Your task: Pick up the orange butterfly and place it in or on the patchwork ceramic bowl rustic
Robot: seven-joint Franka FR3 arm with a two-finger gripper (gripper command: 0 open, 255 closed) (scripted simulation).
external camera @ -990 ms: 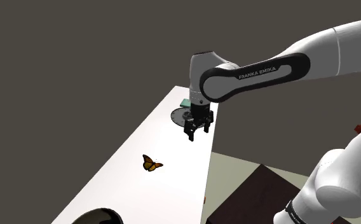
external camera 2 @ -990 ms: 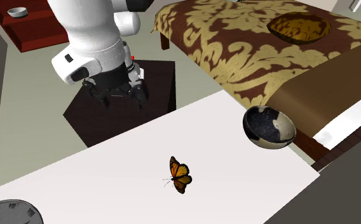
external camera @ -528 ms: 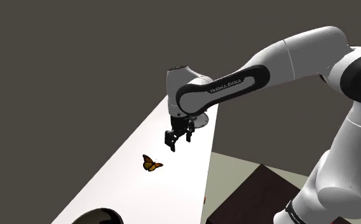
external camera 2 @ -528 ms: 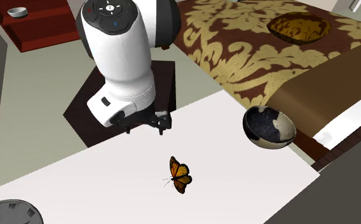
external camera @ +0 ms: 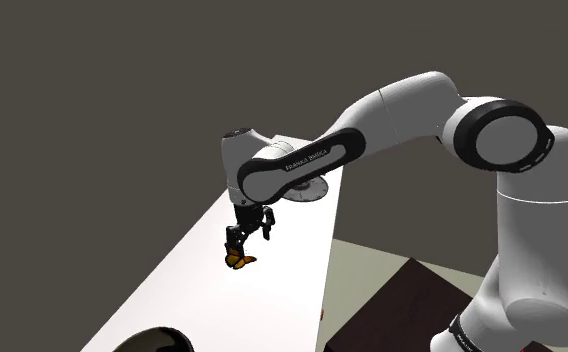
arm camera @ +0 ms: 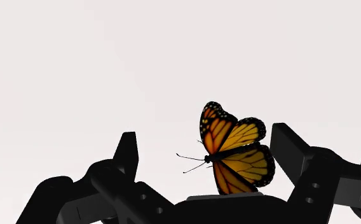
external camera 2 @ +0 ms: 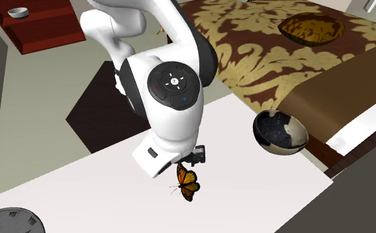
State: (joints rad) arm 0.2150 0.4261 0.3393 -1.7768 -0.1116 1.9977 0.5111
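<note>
A single white Franka arm (external camera: 392, 110) rises from its dark stand (external camera: 402, 310), folds at a high elbow and stretches out over the white table (external camera: 192, 290). Its wrist is bent down so that the black gripper (external camera: 247, 232) hangs just above the one orange-and-black butterfly (external camera: 238, 260), which stands on the tabletop with wings raised. In the wrist view the two fingers (arm camera: 127, 153) are spread wide, with the butterfly (arm camera: 236, 153) between them, closer to one finger than the other and clasped by neither. Across the second exterior view, a single grey clock face (external camera 2: 8, 222) lies on the table well to the butterfly's left. The butterfly (external camera 2: 188, 182) itself sits just under the gripper (external camera 2: 194, 157). One dark bowl with cream patches (external camera 2: 281, 132) rests well apart to the butterfly's right, at the table's edge. Beyond that bowl, farther from the butterfly, a bed (external camera 2: 246, 59) with a brown-and-gold cover carries one brown bowl (external camera 2: 311, 28).
</note>
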